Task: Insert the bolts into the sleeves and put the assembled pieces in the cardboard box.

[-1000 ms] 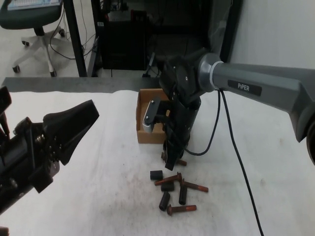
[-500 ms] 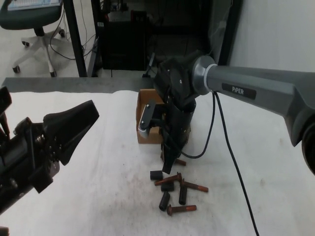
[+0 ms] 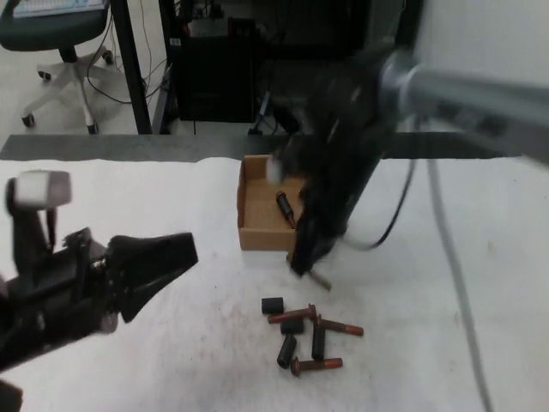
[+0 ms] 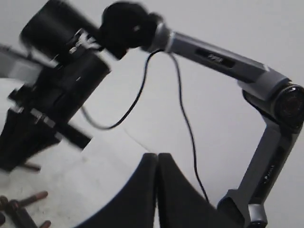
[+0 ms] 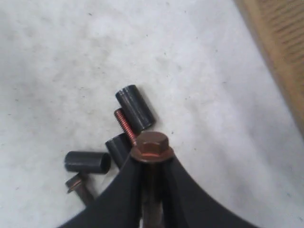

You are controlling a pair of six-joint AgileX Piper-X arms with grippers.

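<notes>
My right gripper [image 5: 152, 160] is shut on a copper bolt [image 5: 151, 144], its hex head sticking out past the fingertips. In the high view this gripper [image 3: 302, 257] hangs just in front of the cardboard box [image 3: 254, 233], with the bolt [image 3: 319, 278] below it. Black sleeves [image 5: 135, 107] and more bolts lie loose on the white cloth in a small pile [image 3: 302, 330]. One dark piece [image 3: 285, 206] lies inside the box. My left gripper [image 4: 156, 185] is shut with nothing in it, and stands at the near left [image 3: 159, 257], well away from the pile.
The box wall [image 5: 280, 52] lies close beside the right gripper. A black cable [image 3: 390, 219] trails from the right arm over the cloth. An office chair [image 3: 60, 43] and a dark frame stand beyond the bench. Bare cloth lies to the left and right of the pile.
The right arm has swung up and to the right, uncovering the inside of the box. The left arm has shifted right and lower.
</notes>
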